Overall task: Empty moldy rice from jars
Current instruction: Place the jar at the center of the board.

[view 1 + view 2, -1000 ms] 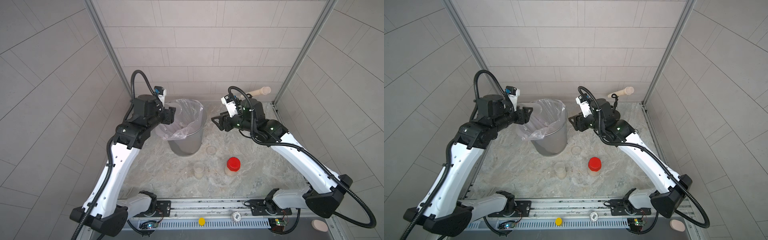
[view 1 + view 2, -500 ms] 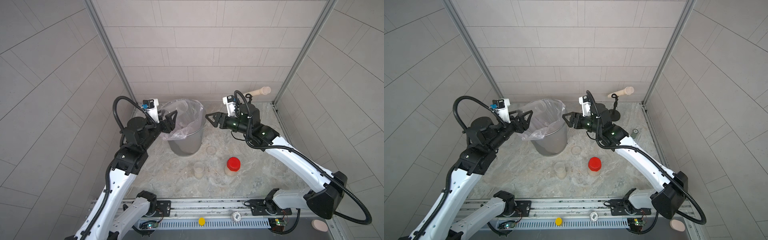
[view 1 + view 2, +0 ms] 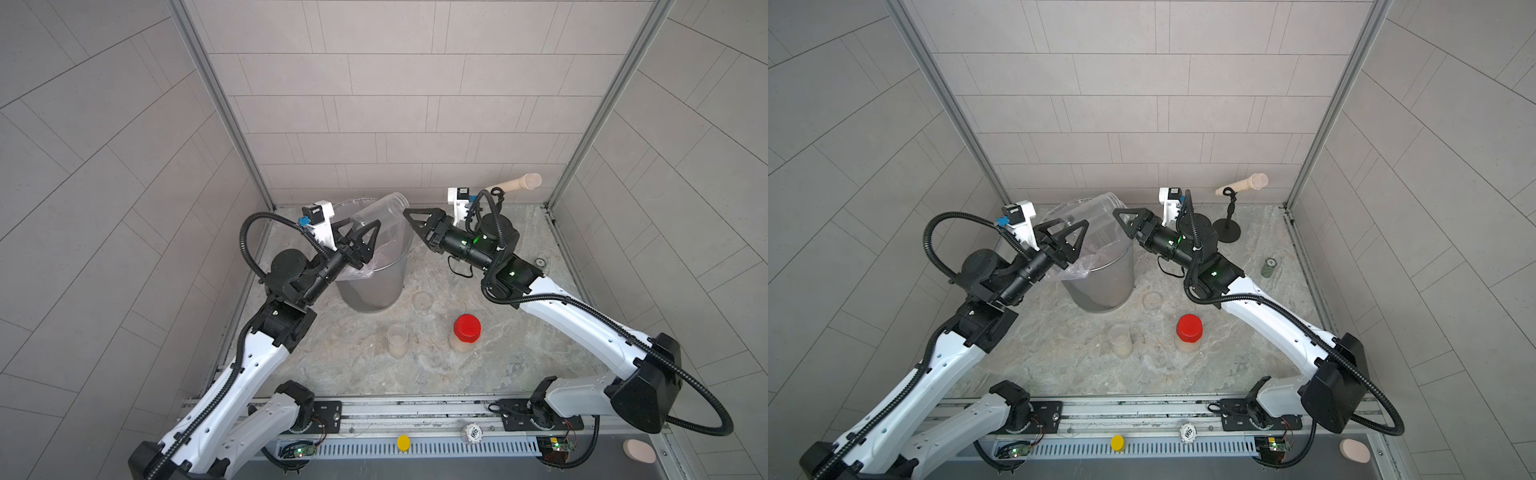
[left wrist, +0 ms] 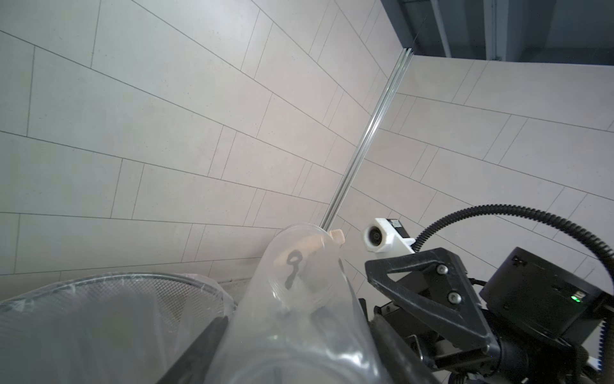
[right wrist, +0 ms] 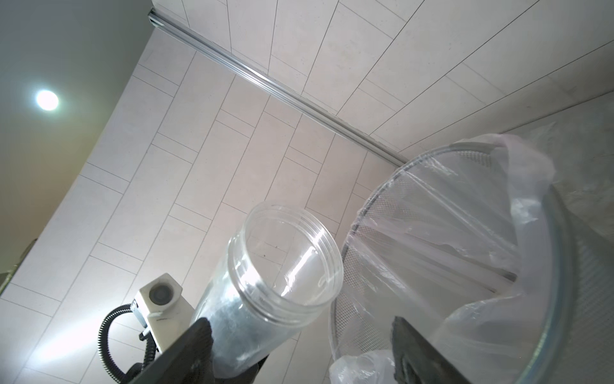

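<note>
Jar (image 3: 386, 208) empty, tilted over bin (image 3: 370, 286), clamped in left gripper (image 3: 360, 227); right gripper (image 3: 415, 228) spread, beside mouth.

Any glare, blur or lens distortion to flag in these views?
Right wrist view: round ceiling lamp blown out, bright streaks on the clear cylindrical plastic jar. Left wrist view: that jar fills the near field and looks soft. Both top views: grout lines of the grey tiled wall bow, wide-angle distortion; light even.
</note>
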Tool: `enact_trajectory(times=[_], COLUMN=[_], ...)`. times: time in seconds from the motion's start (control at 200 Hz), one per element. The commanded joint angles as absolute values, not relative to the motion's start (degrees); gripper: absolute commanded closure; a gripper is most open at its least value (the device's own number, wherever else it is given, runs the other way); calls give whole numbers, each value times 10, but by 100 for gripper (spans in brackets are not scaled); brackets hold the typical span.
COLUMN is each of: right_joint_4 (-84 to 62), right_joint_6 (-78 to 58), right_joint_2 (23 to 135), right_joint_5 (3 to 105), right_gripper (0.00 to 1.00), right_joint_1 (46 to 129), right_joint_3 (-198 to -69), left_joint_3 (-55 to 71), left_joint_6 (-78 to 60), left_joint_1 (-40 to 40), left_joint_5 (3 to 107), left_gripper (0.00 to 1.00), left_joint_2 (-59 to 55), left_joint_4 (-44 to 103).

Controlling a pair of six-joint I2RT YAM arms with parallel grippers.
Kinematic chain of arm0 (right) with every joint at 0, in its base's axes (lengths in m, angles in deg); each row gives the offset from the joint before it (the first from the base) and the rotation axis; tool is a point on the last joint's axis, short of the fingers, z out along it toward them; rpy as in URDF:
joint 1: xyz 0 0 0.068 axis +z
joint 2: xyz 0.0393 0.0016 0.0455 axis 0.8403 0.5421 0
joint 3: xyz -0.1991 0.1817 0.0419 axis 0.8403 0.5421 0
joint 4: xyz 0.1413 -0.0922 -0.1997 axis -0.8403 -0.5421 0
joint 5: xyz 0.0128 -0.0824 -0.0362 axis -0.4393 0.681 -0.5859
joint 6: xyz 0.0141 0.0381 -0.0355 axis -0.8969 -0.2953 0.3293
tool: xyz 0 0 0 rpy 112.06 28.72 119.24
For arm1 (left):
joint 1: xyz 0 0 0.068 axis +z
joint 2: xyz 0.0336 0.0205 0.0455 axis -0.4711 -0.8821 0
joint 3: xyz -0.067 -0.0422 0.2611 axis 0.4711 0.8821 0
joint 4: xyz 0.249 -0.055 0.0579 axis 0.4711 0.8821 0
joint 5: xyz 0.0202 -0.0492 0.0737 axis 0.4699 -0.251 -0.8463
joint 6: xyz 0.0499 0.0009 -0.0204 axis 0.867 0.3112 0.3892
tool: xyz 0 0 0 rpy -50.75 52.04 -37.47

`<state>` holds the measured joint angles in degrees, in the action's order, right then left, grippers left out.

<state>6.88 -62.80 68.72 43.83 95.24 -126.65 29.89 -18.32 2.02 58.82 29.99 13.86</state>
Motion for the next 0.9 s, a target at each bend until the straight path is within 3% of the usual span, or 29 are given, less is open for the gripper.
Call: enact_trajectory(times=[0.0, 0.45, 0.66, 0.756, 0.896], right_joint_4=[116, 195, 201, 168, 103], right_joint_6=[-680, -742, -745, -734, -690], right_joint_2=[705, 739, 745, 745, 731], right_joint_5=[431, 457, 460, 460, 481], right_gripper=[14, 14, 21, 38, 55], right_joint_1=[966, 962, 962, 961, 962], right_joint_3=[-1293, -1289, -1284, -1289, -1288], left_joint_3=[300, 329, 335, 341, 341], left_joint_6=[-197, -196, -188, -186, -176], left_joint_1=[9, -32, -41, -41, -42], left_joint_5=[594, 623, 632, 632, 615], left_gripper=[86, 85, 83, 74, 47], left_joint_2=[291, 272, 271, 271, 273], left_joint_4=[65, 21, 19, 12, 27])
